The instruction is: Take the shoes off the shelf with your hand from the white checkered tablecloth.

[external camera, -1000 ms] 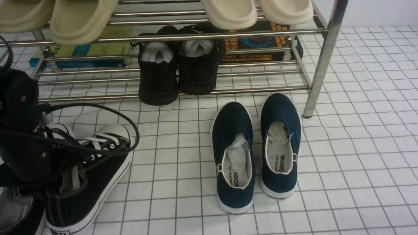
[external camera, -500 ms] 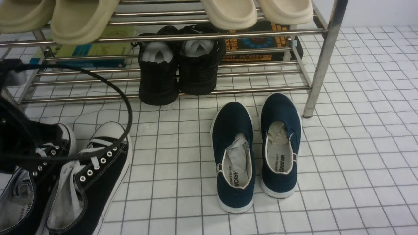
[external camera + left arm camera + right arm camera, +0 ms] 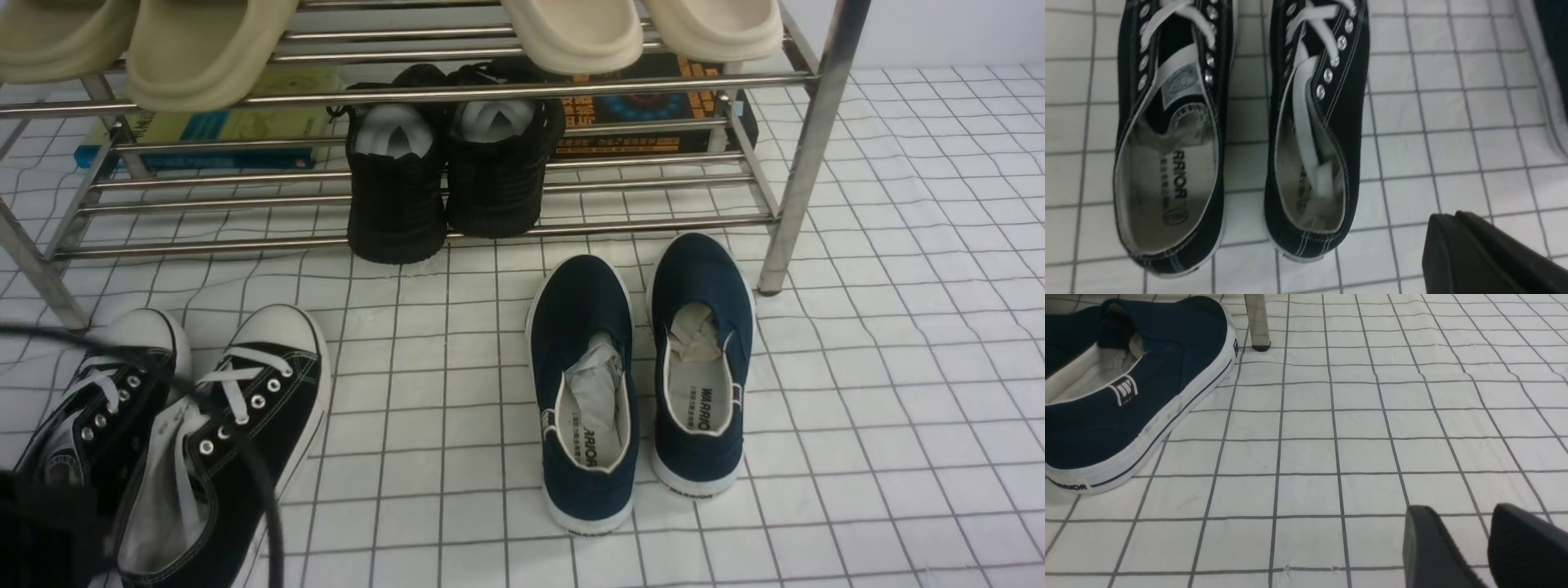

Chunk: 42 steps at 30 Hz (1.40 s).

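Black canvas sneakers [image 3: 180,425] paired on checkered tablecloth [image 3: 857,408], off chrome shelf [image 3: 808,147], before its left leg. Left gripper [image 3: 1453,222] above cloth near heels, shut. Right gripper [image 3: 1466,516] slightly parted, empty.

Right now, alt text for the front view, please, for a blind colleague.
Black lace-up sneakers sit on the checkered tablecloth at lower left, navy slip-ons at centre, before a chrome shelf holding black knit shoes and beige slippers.

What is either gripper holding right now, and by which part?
Nothing is held. The left gripper is shut and empty, near the black lace-up sneakers. The right gripper is open above the white checkered tablecloth.
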Available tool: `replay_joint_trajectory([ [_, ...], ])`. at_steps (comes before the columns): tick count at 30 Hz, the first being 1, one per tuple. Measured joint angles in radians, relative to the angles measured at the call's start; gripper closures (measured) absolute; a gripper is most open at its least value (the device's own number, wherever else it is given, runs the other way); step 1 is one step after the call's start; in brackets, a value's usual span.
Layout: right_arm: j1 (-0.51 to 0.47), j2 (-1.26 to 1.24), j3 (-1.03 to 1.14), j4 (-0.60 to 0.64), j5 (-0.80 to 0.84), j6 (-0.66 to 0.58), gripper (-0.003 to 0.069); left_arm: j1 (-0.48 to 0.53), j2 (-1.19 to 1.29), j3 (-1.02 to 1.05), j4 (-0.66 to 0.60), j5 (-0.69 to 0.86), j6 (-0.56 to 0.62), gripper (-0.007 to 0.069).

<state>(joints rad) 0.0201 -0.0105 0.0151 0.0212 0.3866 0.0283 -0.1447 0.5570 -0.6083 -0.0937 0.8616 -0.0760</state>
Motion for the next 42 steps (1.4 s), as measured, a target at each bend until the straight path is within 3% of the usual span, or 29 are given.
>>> replay_joint_trajectory([
  [9, 0.0, 0.0, 0.0, 0.0, 0.0, 0.0, 0.0418, 0.0, -0.244, 0.065, -0.013, -0.184, 0.003, 0.0621],
  [29, 0.0, 0.0, 0.0, 0.0, 0.0, 0.0, 0.0418, 0.0, -0.262, 0.068, 0.014, -0.184, 0.003, 0.0609],
  [38, 0.0, 0.0, 0.0, 0.0, 0.0, 0.0, 0.0418, 0.009, -0.353, 0.257, 0.112, -0.312, -0.037, 0.0605],
  [42, 0.0, 0.0, 0.0, 0.0, 0.0, 0.0, 0.0418, 0.073, -0.437, 0.379, 0.148, -0.386, -0.079, 0.0602],
])
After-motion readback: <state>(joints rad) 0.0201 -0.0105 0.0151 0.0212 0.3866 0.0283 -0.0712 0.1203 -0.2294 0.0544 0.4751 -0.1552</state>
